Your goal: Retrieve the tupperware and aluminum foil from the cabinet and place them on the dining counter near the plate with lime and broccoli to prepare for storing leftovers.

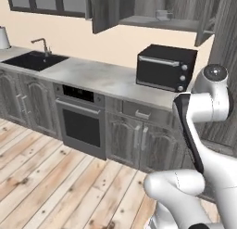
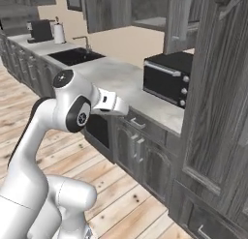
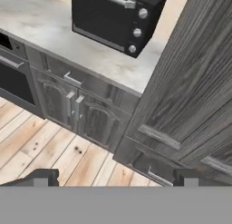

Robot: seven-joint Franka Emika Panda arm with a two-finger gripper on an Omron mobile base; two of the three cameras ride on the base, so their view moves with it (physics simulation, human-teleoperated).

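Note:
The upper cabinet [image 1: 152, 22] stands open above the counter, its doors swung out. On its shelf sits a small pale container [image 1: 163, 14], too small to tell whether it is the tupperware. The aluminum foil, the dining counter and the plate with lime and broccoli are out of view. My gripper [image 3: 116, 178] is open with nothing between its fingertips [image 3: 43, 177]. It hangs well below the cabinet and looks down at the counter edge and the lower cabinet doors [image 3: 77, 112]. My hand [image 2: 112, 102] is higher than the counter top and back from it.
A black toaster oven [image 1: 165, 67] stands on the grey counter [image 1: 97, 77] under the open cabinet. A tall wooden cabinet [image 2: 218, 112] rises on the right. Left along the counter are a built-in oven [image 1: 82, 120] and a sink [image 1: 33, 60]. Wooden floor [image 1: 55, 186] lies in front.

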